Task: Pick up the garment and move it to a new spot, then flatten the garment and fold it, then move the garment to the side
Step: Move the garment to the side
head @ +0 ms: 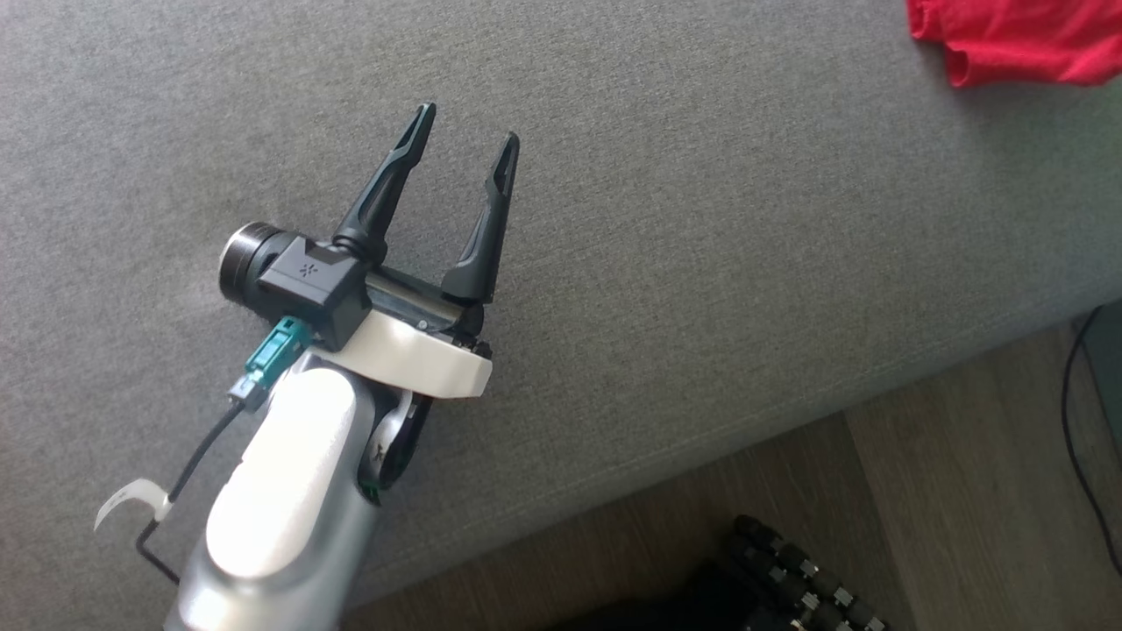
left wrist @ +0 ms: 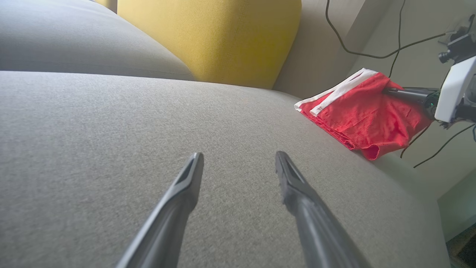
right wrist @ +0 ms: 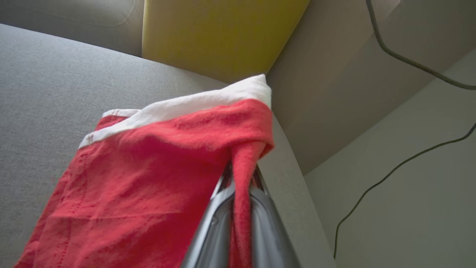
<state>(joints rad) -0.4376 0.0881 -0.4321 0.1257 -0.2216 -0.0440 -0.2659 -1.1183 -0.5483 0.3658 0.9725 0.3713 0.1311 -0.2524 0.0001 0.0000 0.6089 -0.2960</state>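
Observation:
The garment [head: 1021,39] is red cloth with a white band, folded on the grey sofa seat at the head view's top right corner. In the left wrist view the garment [left wrist: 362,115] lies at the seat's right end. My right gripper [right wrist: 241,175] is shut on a pinched fold of the garment [right wrist: 148,178], which is lifted at that edge. From the left wrist view, the right gripper's fingers [left wrist: 407,95] reach into the cloth from the right. My left gripper [head: 469,123] hovers open over bare seat, well left of the garment, nothing between its fingers [left wrist: 186,186].
A yellow cushion [left wrist: 219,37] stands against the sofa back behind the seat [head: 701,263]. The seat's front edge runs diagonally, with wood floor [head: 947,491] below it. Black cables [left wrist: 357,48] hang on the wall beside the sofa's right end.

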